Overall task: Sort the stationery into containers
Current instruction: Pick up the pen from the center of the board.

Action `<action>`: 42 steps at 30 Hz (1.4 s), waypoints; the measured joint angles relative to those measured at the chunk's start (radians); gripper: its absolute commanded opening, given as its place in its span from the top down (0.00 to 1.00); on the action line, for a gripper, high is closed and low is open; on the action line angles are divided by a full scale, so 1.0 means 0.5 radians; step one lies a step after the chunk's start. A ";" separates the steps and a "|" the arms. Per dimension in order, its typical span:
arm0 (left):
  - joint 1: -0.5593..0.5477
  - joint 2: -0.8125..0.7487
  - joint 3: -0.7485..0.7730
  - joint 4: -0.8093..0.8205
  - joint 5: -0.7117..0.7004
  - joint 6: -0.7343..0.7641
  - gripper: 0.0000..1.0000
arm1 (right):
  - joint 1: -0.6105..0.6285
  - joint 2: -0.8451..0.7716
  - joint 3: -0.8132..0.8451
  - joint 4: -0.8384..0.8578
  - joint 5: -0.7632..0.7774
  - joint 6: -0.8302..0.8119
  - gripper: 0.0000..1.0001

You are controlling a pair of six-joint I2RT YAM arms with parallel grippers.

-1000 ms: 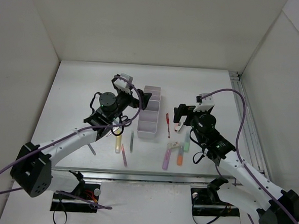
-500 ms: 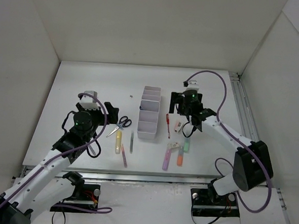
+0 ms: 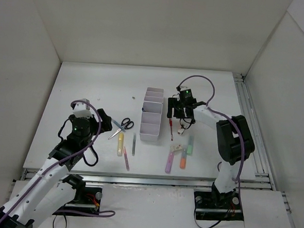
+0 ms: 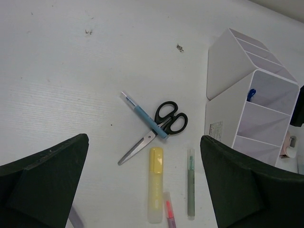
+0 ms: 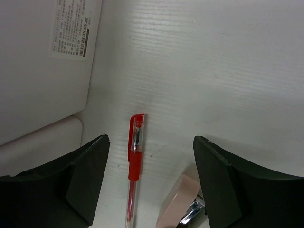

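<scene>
Big white table (image 3: 92,84) takes up most of the overhead view, with both arms reaching in from the bottom edge. The left gripper (image 4: 144,137) hangs over the left-centre with its fingers spread wide and nothing in them. The right gripper (image 5: 151,138) is just right of centre, fingers also released and low over the table, one on each side of the red pen (image 5: 134,156). It isn't touching the pen as far as I can see. The white organiser tray (image 3: 149,136) sits dead centre, six compartments in a row running up the frame, with a bit of blue showing in one of them. Everything else is loose on the table. The black-handled scissors (image 4: 164,121) are left of the tray with a blue pen (image 4: 142,115) lying across them. Below them are a yellow highlighter (image 4: 155,190) and a thin green pen (image 4: 190,183), side by side. Lower right of the tray are the purple highlighter (image 3: 168,161), orange highlighter (image 3: 183,158) and green highlighter (image 3: 190,145). A small eraser (image 3: 177,147) sits among those three.
</scene>
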 measured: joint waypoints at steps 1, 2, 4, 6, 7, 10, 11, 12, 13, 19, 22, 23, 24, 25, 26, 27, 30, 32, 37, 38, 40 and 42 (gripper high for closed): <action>0.005 0.008 0.000 -0.008 0.002 -0.005 0.01 | 0.014 0.032 0.009 -0.002 -0.004 -0.004 0.35; 0.008 0.018 0.000 -0.014 0.004 -0.008 0.00 | 0.021 0.060 0.018 -0.005 -0.005 -0.009 0.38; 0.009 0.041 0.000 -0.027 0.009 -0.014 0.00 | 0.037 0.108 0.031 -0.009 -0.005 -0.009 0.41; 0.009 0.056 0.000 -0.042 0.012 -0.018 0.01 | 0.059 0.130 0.037 -0.003 0.006 -0.009 0.47; 0.009 0.059 0.000 -0.053 0.014 -0.020 0.01 | 0.071 0.130 0.040 -0.003 0.020 -0.006 0.50; 0.021 0.051 0.000 -0.074 0.018 -0.021 0.01 | 0.112 0.133 0.037 -0.011 0.107 0.017 0.55; 0.024 0.043 -0.002 -0.076 0.018 -0.021 0.01 | 0.127 0.133 0.030 -0.009 0.151 0.021 0.59; 0.024 0.034 -0.005 -0.076 0.017 -0.022 0.01 | 0.143 0.133 0.023 -0.006 0.195 0.024 0.60; 0.026 0.021 -0.009 -0.076 0.017 -0.022 0.01 | 0.159 0.133 0.017 -0.001 0.253 0.033 0.63; 0.031 -0.063 -0.056 -0.082 0.017 -0.032 0.00 | 0.246 0.131 -0.003 -0.003 0.509 0.047 0.83; 0.031 -0.093 -0.081 -0.094 0.016 -0.054 0.01 | 0.266 0.131 -0.003 -0.013 0.565 0.069 0.93; 0.031 -0.106 -0.088 -0.101 0.016 -0.059 0.01 | 0.267 0.131 -0.003 -0.014 0.577 0.077 0.99; 0.031 -0.115 -0.089 -0.110 0.015 -0.060 0.00 | 0.267 0.131 -0.003 -0.013 0.591 0.083 1.00; 0.031 -0.127 -0.089 -0.117 0.015 -0.061 0.01 | 0.267 0.131 -0.003 -0.014 0.607 0.086 1.00; 0.031 -0.140 -0.089 -0.121 0.015 -0.061 0.01 | 0.268 0.129 -0.003 -0.014 0.625 0.088 1.00; 0.031 -0.154 -0.089 -0.122 0.015 -0.062 0.01 | 0.269 0.124 -0.003 -0.014 0.639 0.090 1.00; 0.031 -0.192 -0.089 -0.134 0.015 -0.063 0.01 | 0.268 0.046 -0.019 0.016 0.668 0.085 1.00; 0.031 -0.204 -0.089 -0.134 0.017 -0.064 0.01 | 0.269 -0.072 -0.058 0.089 0.671 0.067 1.00; 0.031 -0.194 -0.089 -0.136 0.040 -0.065 0.01 | 0.269 -0.558 -0.217 0.504 0.674 -0.058 1.00; 0.034 -0.183 -0.089 -0.137 0.056 -0.065 0.00 | 0.269 -0.652 -0.245 0.604 0.653 -0.093 1.00; 0.043 -0.162 -0.089 -0.135 0.084 -0.064 0.01 | 0.272 -0.805 -0.287 0.827 0.599 -0.173 1.00; 0.047 -0.139 -0.089 -0.134 0.115 -0.063 0.01 | 0.274 -0.890 -0.324 1.041 0.507 -0.253 1.00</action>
